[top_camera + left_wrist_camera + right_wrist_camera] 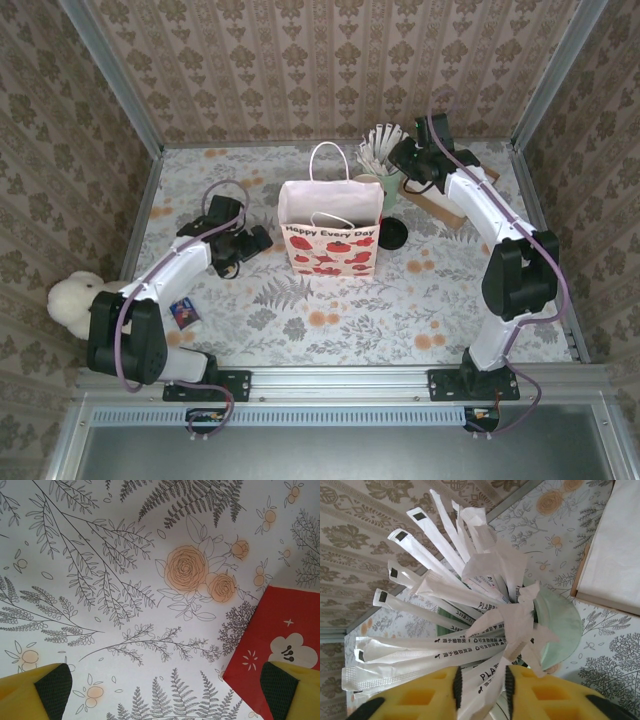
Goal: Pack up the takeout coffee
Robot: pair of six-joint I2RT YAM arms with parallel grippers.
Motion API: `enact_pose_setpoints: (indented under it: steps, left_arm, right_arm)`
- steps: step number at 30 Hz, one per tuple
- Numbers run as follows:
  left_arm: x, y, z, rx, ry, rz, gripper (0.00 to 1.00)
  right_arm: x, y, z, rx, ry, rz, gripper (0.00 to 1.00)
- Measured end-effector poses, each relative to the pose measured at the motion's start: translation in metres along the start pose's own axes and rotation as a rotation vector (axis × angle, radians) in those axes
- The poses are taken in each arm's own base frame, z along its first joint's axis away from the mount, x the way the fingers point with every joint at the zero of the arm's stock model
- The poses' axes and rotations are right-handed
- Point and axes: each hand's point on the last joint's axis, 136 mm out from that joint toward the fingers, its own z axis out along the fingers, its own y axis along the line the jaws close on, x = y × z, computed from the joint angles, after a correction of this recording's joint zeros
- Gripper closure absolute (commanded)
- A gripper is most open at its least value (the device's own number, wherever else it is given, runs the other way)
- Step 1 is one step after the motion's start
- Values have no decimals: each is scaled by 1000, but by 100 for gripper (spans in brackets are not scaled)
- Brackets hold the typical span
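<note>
The red-and-white paper bag (330,228) stands upright mid-table, handles up. A round black lid (393,233), which I take for the takeout coffee's, sits just right of the bag; its cup body is hard to make out. Behind it is the green holder (555,625) of white-wrapped sticks (445,605). My right gripper (481,682) hangs over the holder (380,190), its yellow fingers (530,695) pressed on either side of wrapped sticks. My left gripper (250,243) hovers open left of the bag, nothing between its fingers (47,685); the bag's red corner (270,635) lies by its right finger.
A wooden tray with white paper (447,203) sits at the back right, behind the right arm. A white plush toy (75,300) and a small blue packet (185,312) lie at the front left. Metal-framed walls close the table's back and sides.
</note>
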Motion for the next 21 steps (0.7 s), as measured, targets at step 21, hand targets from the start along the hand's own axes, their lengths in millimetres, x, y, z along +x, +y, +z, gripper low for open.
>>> enact_pose_setpoints:
  steps: [21]
  left_arm:
    - [-6,-11,-9,68,-14,13,0]
  right_arm:
    - [-11,5,-51,17,-44,-296,100]
